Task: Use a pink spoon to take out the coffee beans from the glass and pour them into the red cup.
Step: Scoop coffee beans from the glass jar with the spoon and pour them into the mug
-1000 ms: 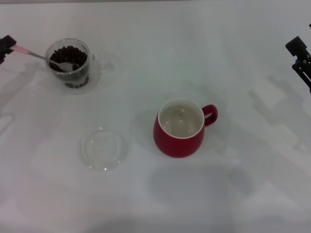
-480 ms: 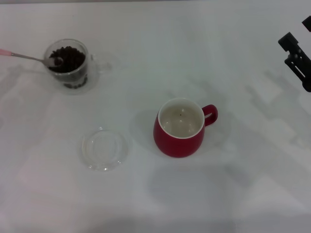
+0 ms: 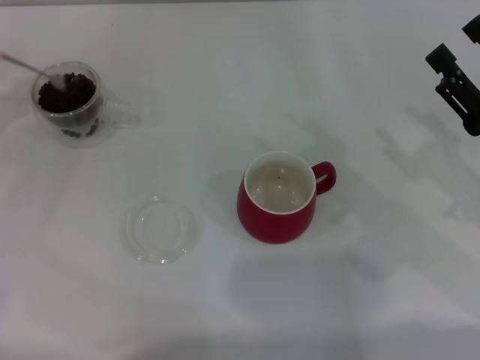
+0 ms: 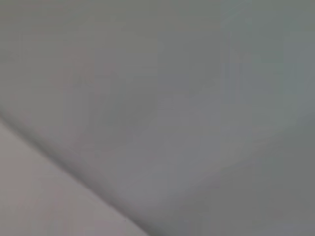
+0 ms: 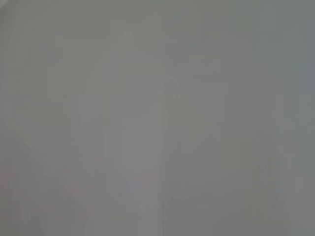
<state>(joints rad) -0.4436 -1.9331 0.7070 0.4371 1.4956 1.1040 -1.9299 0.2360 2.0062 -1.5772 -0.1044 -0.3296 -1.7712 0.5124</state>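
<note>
Coffee beans (image 3: 66, 93): a dark heap inside the glass, at the far left of the desk; none are in the red cup yet.

Left claw: out of sight past the left edge of the head view, so I cannot tell how it stands; its wrist view gives only a blank grey surface.

Pink spoon (image 3: 31, 67): its bowl is down among the beans, its neck slants up over the rim and its pink end runs off the left edge, presumably held by the left claw. That slant suits digging under the heap.

Glass (image 3: 70, 103): upright, handle turned toward the middle of the desk, well apart from the red cup.

Right claw (image 3: 456, 84): dark part showing at the far right edge, away from everything; it stands open. It looks parked.

Red cup (image 3: 279, 199): upright near the middle, pale inside bare, handle to the right; its open mouth is ready to take a pour.

Glass dish (image 3: 163, 229): flat and clear, left of the cup, unused.

Step, as I judge it: scooping.
</note>
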